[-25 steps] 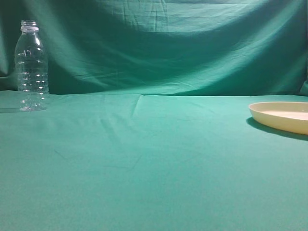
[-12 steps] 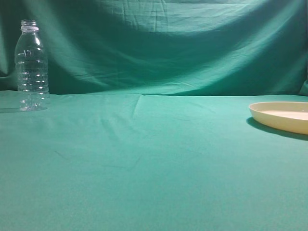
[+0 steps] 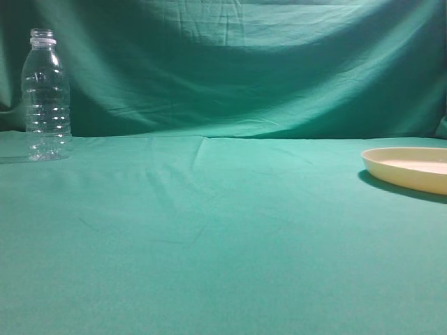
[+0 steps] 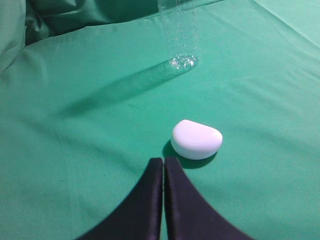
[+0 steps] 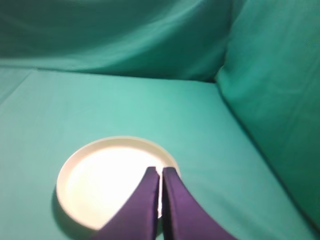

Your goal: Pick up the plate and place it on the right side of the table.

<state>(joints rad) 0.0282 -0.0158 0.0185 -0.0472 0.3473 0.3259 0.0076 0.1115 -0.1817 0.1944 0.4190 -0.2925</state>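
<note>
The cream plate (image 3: 411,169) sits at the right edge of the green table (image 3: 223,244). Above it hangs the right tool (image 5: 159,173), fingers pressed together; the left tool (image 4: 163,162), likewise closed, holds nothing near a white rounded lump.

A clear bottle (image 3: 46,95) stands upright; a white rounded lump (image 4: 196,139) lies nearby.

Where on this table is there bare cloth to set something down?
The wide middle of the table between the bottle and the plate is bare. Tighter by the bottle's base, where a white oval object lies.
</note>
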